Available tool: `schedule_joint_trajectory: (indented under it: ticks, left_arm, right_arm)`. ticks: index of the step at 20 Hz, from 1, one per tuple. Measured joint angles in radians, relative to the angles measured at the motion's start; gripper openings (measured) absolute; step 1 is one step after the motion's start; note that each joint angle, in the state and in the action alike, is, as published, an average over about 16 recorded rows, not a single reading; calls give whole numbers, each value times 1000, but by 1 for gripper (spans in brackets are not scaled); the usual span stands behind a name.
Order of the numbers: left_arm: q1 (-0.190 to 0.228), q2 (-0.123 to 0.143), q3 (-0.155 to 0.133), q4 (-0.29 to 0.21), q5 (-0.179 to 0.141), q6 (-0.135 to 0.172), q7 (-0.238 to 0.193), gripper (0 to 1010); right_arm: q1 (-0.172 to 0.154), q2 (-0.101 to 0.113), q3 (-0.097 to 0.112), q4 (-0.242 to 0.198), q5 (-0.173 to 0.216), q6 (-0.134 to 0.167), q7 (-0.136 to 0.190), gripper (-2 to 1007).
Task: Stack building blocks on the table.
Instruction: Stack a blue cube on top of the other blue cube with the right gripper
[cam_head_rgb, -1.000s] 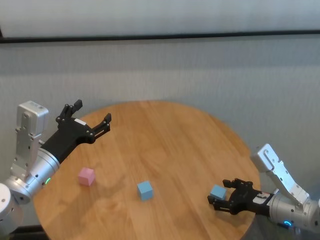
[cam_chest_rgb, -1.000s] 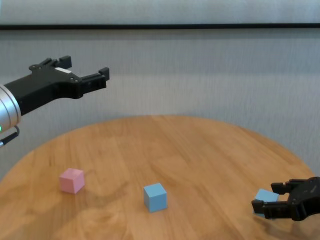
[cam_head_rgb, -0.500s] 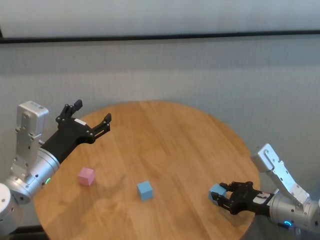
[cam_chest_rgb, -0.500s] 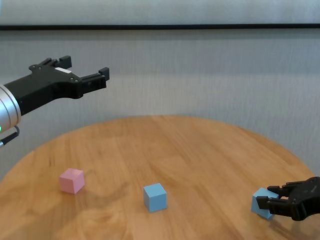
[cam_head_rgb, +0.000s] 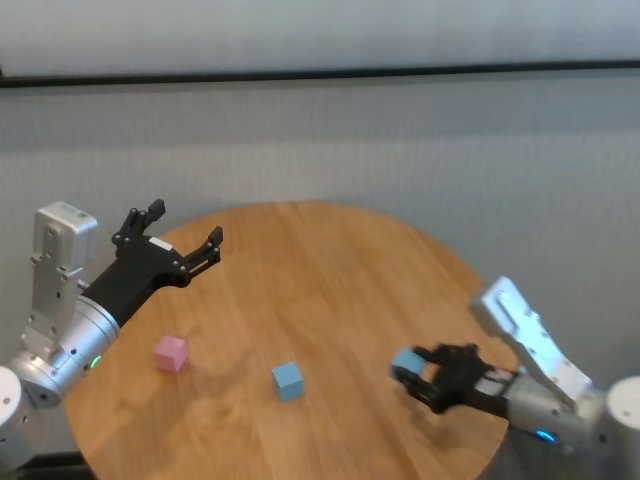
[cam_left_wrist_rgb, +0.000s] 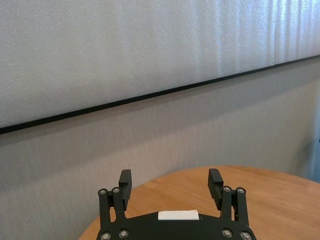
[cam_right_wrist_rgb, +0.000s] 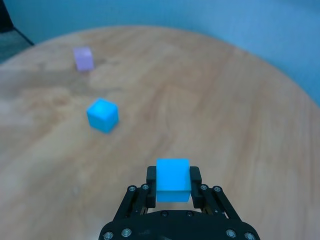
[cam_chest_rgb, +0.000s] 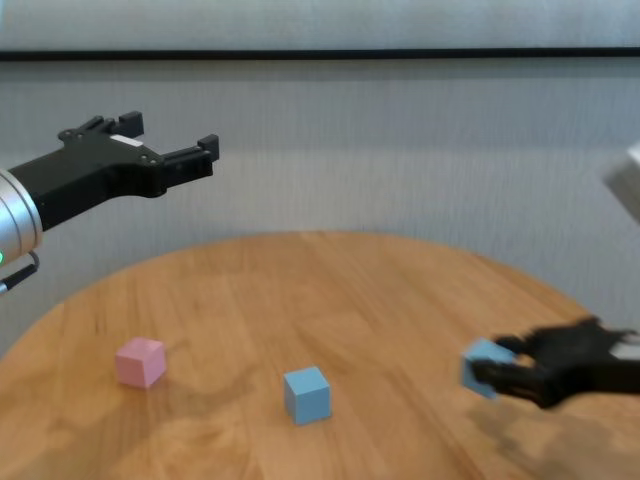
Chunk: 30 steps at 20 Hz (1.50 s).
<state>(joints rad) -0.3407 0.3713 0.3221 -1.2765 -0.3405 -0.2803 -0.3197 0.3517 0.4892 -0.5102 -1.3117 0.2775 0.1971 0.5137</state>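
Three matte cubes: one light-blue cube (cam_right_wrist_rgb: 173, 179) clamped, apparently lifted, in the right end effector (cam_right_wrist_rgb: 173, 181).

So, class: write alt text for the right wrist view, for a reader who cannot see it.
The right gripper is shut on a blue cube, held above the round wooden table. Farther off on the table sit a second blue cube and, beyond it, a pink cube.
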Motion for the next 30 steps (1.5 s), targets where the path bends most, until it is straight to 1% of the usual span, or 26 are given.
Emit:
schedule_joint_trajectory:
  ticks: [4, 9, 13, 17, 19, 22, 26, 30]
  left_arm:
    - [0, 0, 0, 0, 0, 0, 0, 1000]
    - [0, 0, 0, 0, 0, 0, 0, 1000]
    - [0, 0, 0, 0, 0, 0, 0, 1000]
    - [0, 0, 0, 0, 0, 0, 0, 1000]
    - [0, 0, 0, 0, 0, 0, 0, 1000]
    - [0, 0, 0, 0, 0, 0, 0, 1000]
    - [0, 0, 0, 0, 0, 0, 0, 1000]
    - [0, 0, 0, 0, 0, 0, 0, 1000]
  right_arm:
    - [12, -38, -19, -38, -30, 24, -22, 369]
    - [29, -94, -46, -73, -63, 80, -44, 369]
    - [39, -135, -66, -82, -81, 130, -54, 369]
    - [44, -172, -80, -79, -97, 177, -70, 369]
    - [45, -188, -83, -73, -104, 194, -77, 369]
    - [45, -210, -84, -62, -111, 207, -87, 369]
    - [45, -235, -78, -44, -118, 215, -100, 369]
    - [44, -254, -66, -28, -123, 217, -111, 369]
